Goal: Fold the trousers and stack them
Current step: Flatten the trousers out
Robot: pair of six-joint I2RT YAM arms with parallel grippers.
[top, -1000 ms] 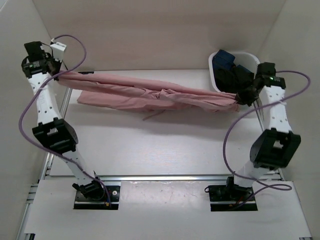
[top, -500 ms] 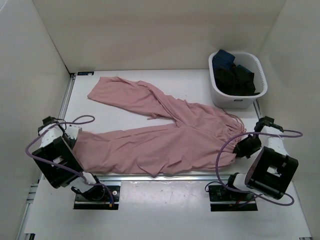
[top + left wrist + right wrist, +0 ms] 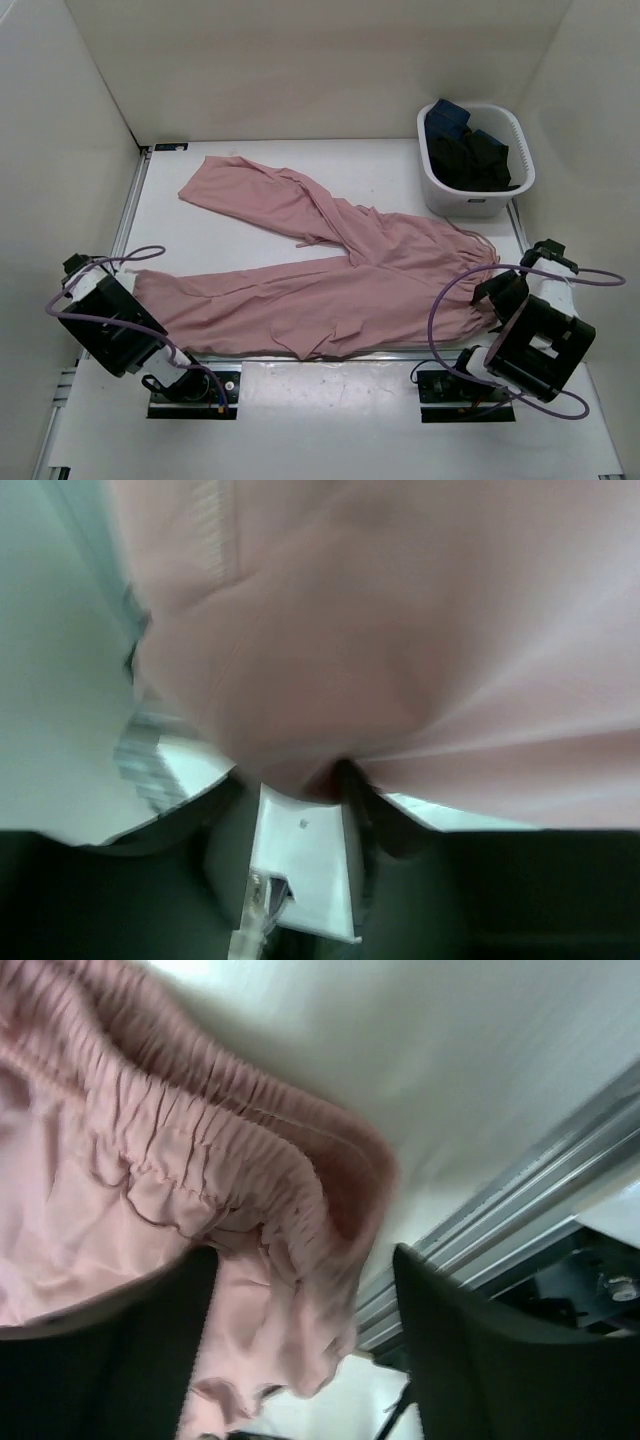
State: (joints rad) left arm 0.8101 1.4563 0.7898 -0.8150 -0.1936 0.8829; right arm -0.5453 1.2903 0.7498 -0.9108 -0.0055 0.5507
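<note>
Top external view is showing you the dusty-pink thin fabric trousers (image 3: 330,290) lying spread on the white counter (image 3: 400,170), legs splaying apart, waistband at the right. Your left tool (image 3: 132,283) is seemingly letting go of the near leg's hem, while your right tool (image 3: 497,292) is gaping around the gathered waistband. No fold is showing yet, so I'm judging folding and stacking are both remaining

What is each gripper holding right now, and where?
Left gripper is letting go of the trousers at a leg end. Right gripper is open, waistband loose between its fingers.
</note>
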